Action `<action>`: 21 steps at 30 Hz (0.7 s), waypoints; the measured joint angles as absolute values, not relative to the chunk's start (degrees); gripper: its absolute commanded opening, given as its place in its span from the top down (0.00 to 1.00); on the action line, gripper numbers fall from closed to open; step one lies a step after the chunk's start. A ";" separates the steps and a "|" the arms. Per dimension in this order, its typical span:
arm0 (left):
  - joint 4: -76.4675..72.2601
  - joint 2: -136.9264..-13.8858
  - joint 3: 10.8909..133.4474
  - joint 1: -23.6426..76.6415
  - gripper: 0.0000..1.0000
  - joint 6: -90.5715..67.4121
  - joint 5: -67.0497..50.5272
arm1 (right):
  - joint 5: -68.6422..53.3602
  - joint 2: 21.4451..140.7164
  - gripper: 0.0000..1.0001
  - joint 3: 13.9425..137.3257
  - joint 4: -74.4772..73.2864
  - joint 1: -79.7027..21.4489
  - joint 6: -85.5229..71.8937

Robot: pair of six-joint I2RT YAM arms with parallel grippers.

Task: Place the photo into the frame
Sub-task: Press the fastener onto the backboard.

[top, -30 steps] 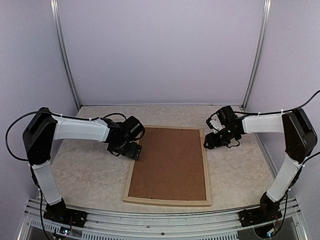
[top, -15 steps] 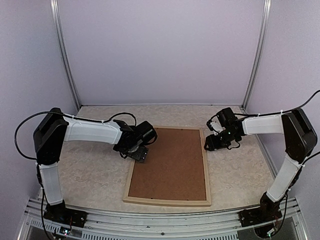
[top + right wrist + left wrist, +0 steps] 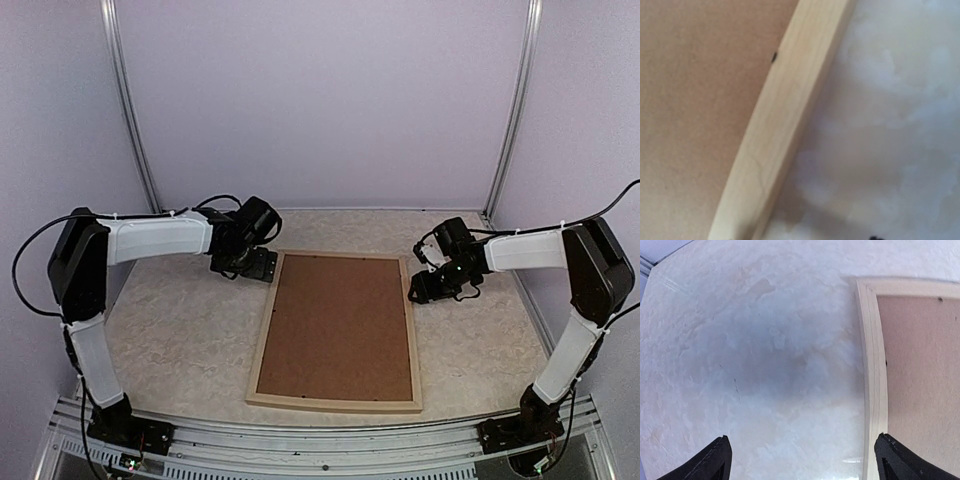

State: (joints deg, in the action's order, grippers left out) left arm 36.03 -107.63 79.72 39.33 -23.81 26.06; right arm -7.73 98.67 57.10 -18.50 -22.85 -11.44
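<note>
Mottled beige table (image 3: 180, 330) is shown with the frame (image 3: 335, 404) laid flat at centre, its brown backing board (image 3: 340, 325) uppermost. The left gripper (image 3: 262, 269) is spread wide beside the far left corner. The right gripper (image 3: 418, 286) is poised at the far right edge, and its jaws are part open.

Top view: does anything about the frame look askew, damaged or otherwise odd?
Nothing is damaged or spilled. The frame lies flat and roughly square to the table, its opening filled by a brown board. One oddity: no photo shows in any view.
</note>
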 measured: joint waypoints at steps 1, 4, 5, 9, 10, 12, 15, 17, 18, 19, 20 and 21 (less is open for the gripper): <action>35.92 -108.05 80.90 38.39 0.01 -23.53 25.93 | -7.75 98.67 0.42 57.08 -18.50 -22.85 -11.44; 35.53 -110.39 84.99 36.38 0.01 -22.50 25.71 | -7.77 98.67 0.42 57.04 -18.46 -22.85 -11.44; 35.33 -111.53 86.26 35.94 0.01 -22.20 25.61 | -7.75 98.67 0.42 57.04 -18.46 -22.85 -11.44; 35.14 -116.14 89.84 35.07 0.01 -21.10 24.45 | -7.79 98.67 0.42 57.04 -18.41 -22.85 -11.44; 35.18 -117.47 90.70 34.98 0.01 -20.93 24.18 | -7.84 98.67 0.42 57.04 -18.41 -22.85 -11.44; 35.11 -119.85 92.29 34.83 0.01 -20.51 23.73 | -7.94 98.65 0.42 57.01 -18.39 -22.85 -11.44; 35.16 -122.19 93.27 34.79 0.01 -20.14 23.18 | -7.97 98.35 0.42 56.31 -18.09 -22.85 -11.46; 35.27 -123.04 93.27 34.79 0.01 -20.03 22.94 | -7.94 97.91 0.42 55.79 -18.06 -22.85 -11.46; 35.18 -123.13 93.30 34.79 0.01 -20.03 22.94 | -7.97 97.67 0.42 55.59 -18.06 -22.85 -11.46; 35.18 -123.13 93.45 34.79 0.01 -19.94 22.83 | -7.97 97.54 0.42 55.42 -18.06 -22.85 -11.46; 35.14 -123.17 93.56 34.79 0.01 -19.88 22.74 | -7.99 97.45 0.42 55.31 -18.02 -22.85 -11.49; 35.11 -123.24 93.60 34.79 0.01 -19.84 22.68 | -8.01 97.45 0.42 55.29 -18.02 -22.85 -11.51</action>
